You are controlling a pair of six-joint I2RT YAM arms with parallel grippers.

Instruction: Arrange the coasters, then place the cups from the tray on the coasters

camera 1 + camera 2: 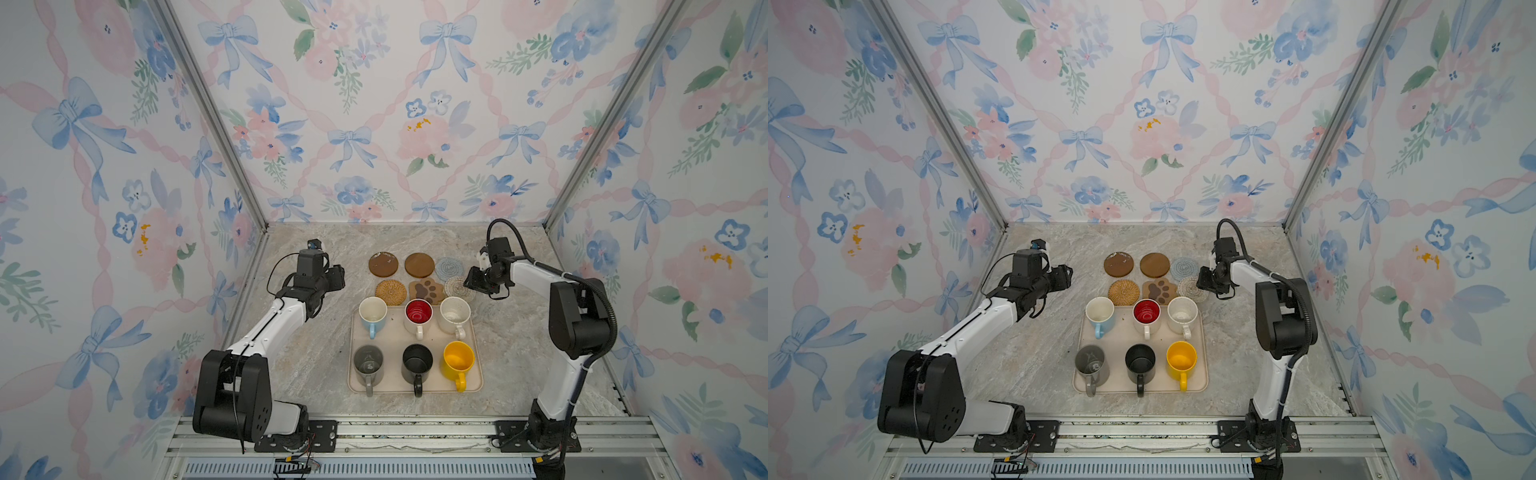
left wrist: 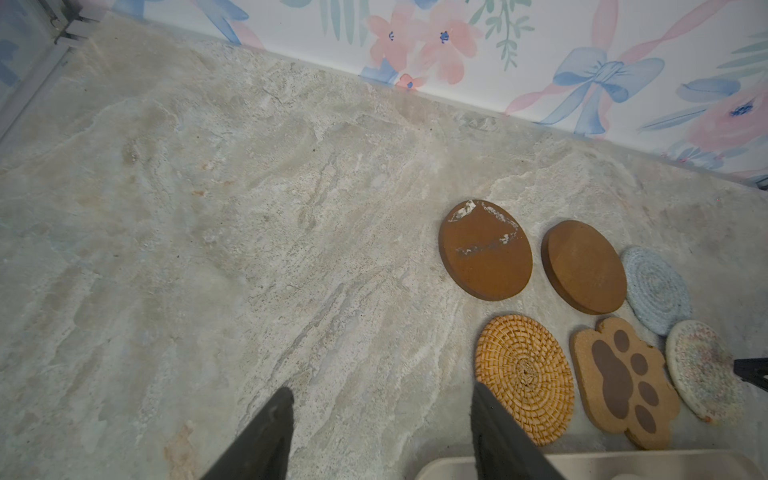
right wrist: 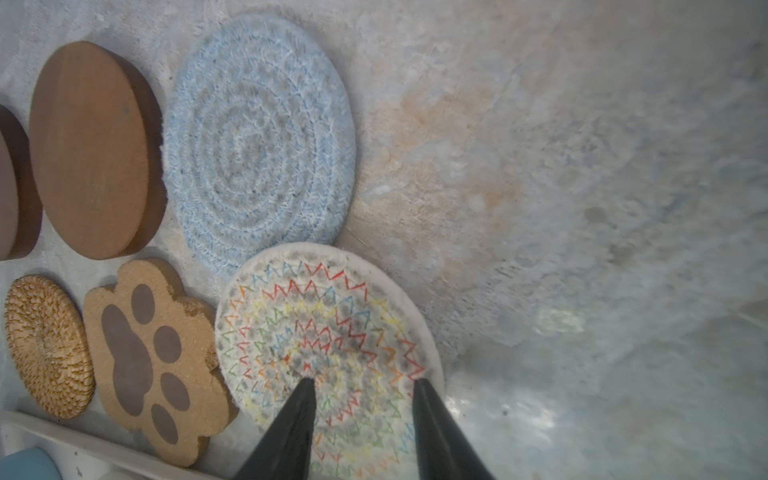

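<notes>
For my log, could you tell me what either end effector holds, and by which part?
Nothing is held: left end effector empty, right end effector open over the cream crocheted coaster.

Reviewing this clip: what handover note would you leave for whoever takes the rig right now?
Left pincer: open, empty, above bare table beside the coasters.
Right pincer: open, tips over the cream coaster; contact unclear.
The six coasters lie in two rows behind the tray; the cream one overlaps the blue-grey coaster.
All six cups sit on the tray.
Done: no cup placed.
To do: finish arranging, then move every cup.
</notes>
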